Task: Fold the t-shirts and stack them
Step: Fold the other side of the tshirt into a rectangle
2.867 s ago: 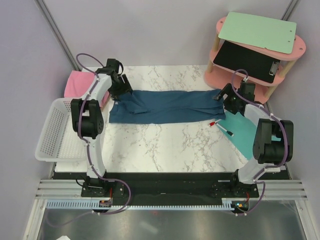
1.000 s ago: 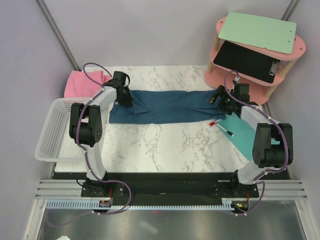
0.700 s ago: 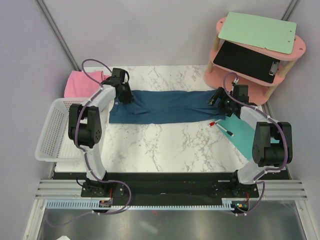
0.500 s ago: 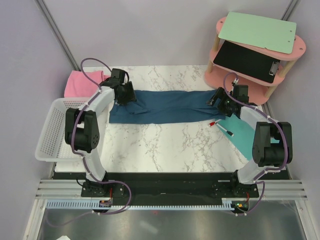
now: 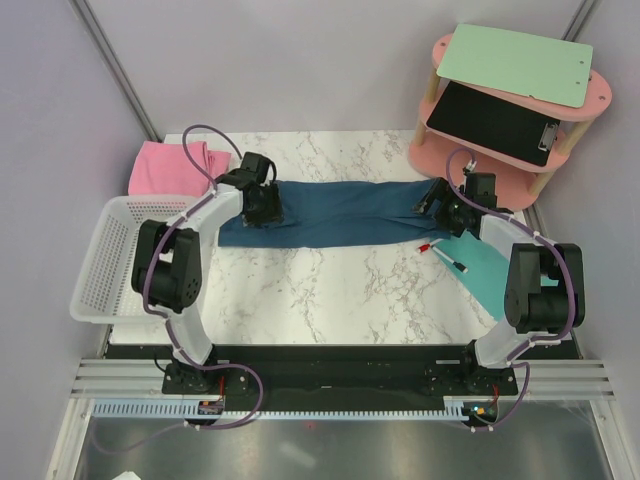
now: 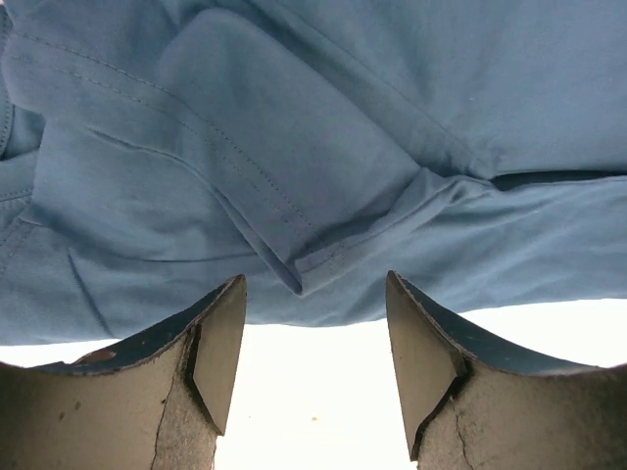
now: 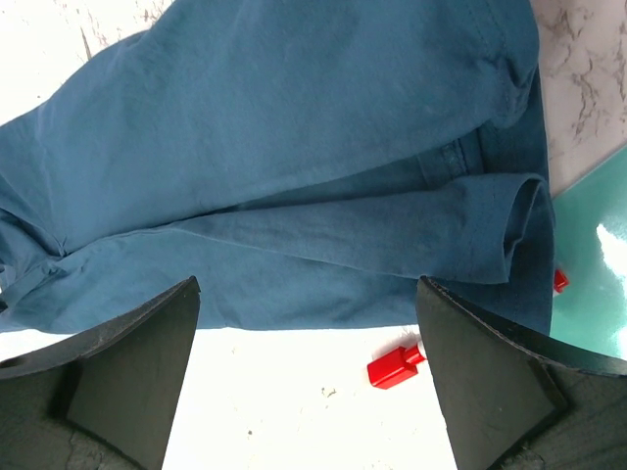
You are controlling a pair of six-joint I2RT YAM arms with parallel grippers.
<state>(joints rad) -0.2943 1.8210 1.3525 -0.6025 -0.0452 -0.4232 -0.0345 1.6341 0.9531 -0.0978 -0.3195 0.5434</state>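
The dark teal-blue t-shirt (image 5: 340, 212) lies stretched as a long band across the back of the marble table. A folded sleeve edge (image 6: 294, 264) shows in the left wrist view. My left gripper (image 5: 264, 208) (image 6: 313, 294) hangs open over the shirt's left end, with nothing between its fingers. At the shirt's right end (image 7: 294, 176) my right gripper (image 5: 438, 203) (image 7: 308, 294) stands wide open and empty, above the near hem. The pink t-shirt (image 5: 166, 166) lies bunched at the far left corner.
A red-capped marker (image 5: 445, 254) (image 7: 397, 364) lies by the shirt's right end, next to a turquoise mat (image 5: 488, 268). A white basket (image 5: 105, 262) stands at the left edge. A pink shelf (image 5: 470, 160) with clipboards stands at the back right.
My left gripper has closed a little and shifted right and nearer over the cloth. The right gripper has stayed open and hardly moved.
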